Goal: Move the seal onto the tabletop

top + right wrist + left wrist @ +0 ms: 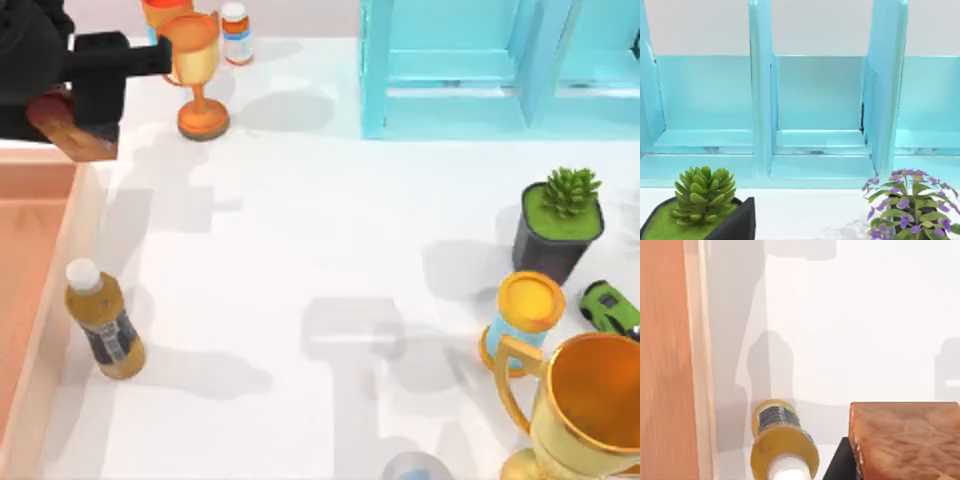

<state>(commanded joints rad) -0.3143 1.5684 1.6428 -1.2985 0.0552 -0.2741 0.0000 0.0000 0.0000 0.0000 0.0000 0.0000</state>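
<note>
With the left gripper (95, 95) clamped on the seal (70, 128) above the tray (75, 215) rim, releasing early could drop it into the tray, or clip the amber bottle (105, 320).

Seal (905, 440) mottled, rough-looking; tabletop (320, 240) smooth matt white (tray (30, 260) wood-grained).
</note>
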